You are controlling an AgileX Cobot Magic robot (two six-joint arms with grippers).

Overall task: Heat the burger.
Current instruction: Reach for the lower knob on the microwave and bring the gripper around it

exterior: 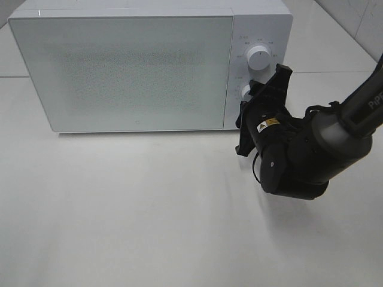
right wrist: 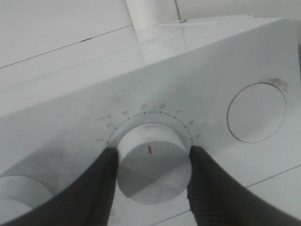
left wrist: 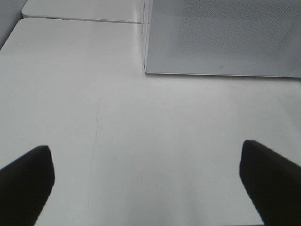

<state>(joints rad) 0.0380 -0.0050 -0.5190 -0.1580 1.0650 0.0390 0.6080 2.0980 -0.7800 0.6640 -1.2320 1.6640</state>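
So the right claw (right wrist: 153, 151) is clamped on the lower knob (right wrist: 153, 165) of the microwave (exterior: 119, 72), one black finger (right wrist: 101, 188) pressed on each side of it. The wrist view shows it best: the knob has a little red mark (right wrist: 149, 149) on its face, with a ring of numbers on the panel around it. From the high camera the arm comes in from the right, and the claw covers most of that knob. The upper knob (exterior: 258, 57) is free, just above the claw.

The left claw (left wrist: 144, 148) is wide open with nothing between its fingers (left wrist: 26, 179). It's over bare white table (left wrist: 141, 122), and the microwave's front corner is near it.

The microwave door (exterior: 119, 69) is shut, and it's frosted, so I can't see through it. As for the burger, honestly can't tell where it is, none of the cameras show it
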